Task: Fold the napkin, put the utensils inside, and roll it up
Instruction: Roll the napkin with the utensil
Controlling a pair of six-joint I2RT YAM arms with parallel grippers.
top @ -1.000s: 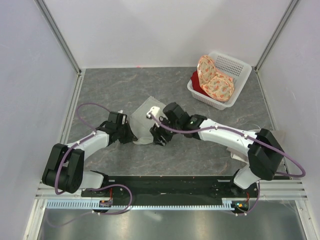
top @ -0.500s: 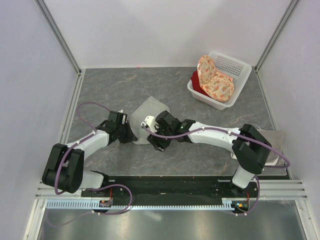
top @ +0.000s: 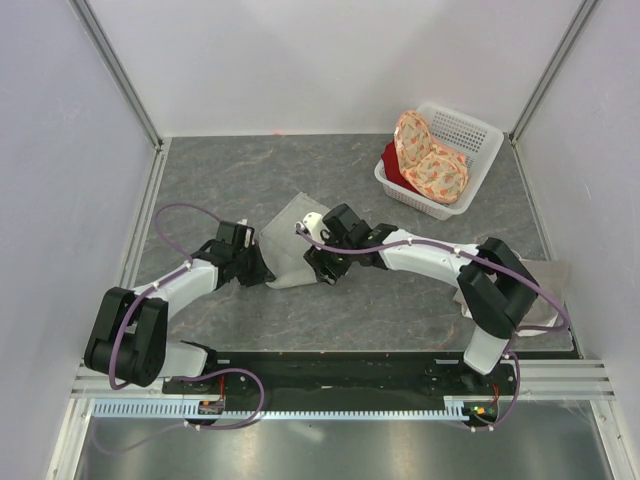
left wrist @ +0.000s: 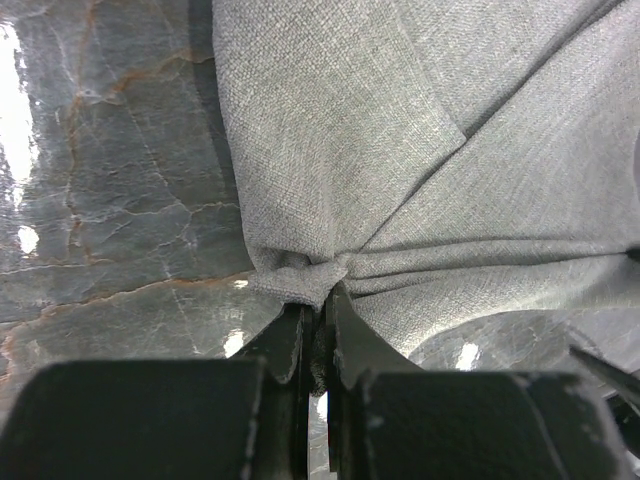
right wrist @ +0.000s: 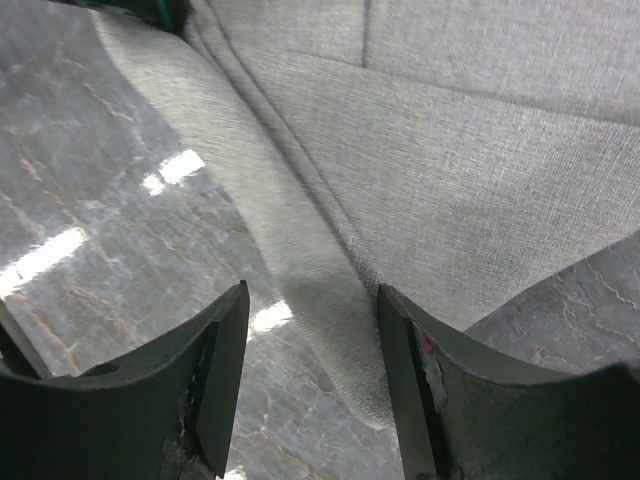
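Off at the far right of the table (top: 220, 170) a white basket (top: 470, 130) holds orange floral cloths (top: 430, 160) over something red (top: 392, 160). A paler cloth (top: 555, 275) lies under my right elbow. Both are well apart from where I work, and nothing sits between my grippers but cloth.

The napkin (top: 290, 225) lies mid-table, folded. Its long axis runs from the near-left corner toward the far right. My left gripper (top: 262, 268) is pinched tight on that near-left corner, and the cloth bunches into creases at the tips in the left wrist view. My right gripper (top: 318, 270) stands wide over the near edge. Its fingers (right wrist: 225, 370) straddle a raised fold of the napkin (right wrist: 480, 150) without squeezing it.

Since half a second ago my right wrist has drawn a little farther from the near edge. My left arm has not moved.
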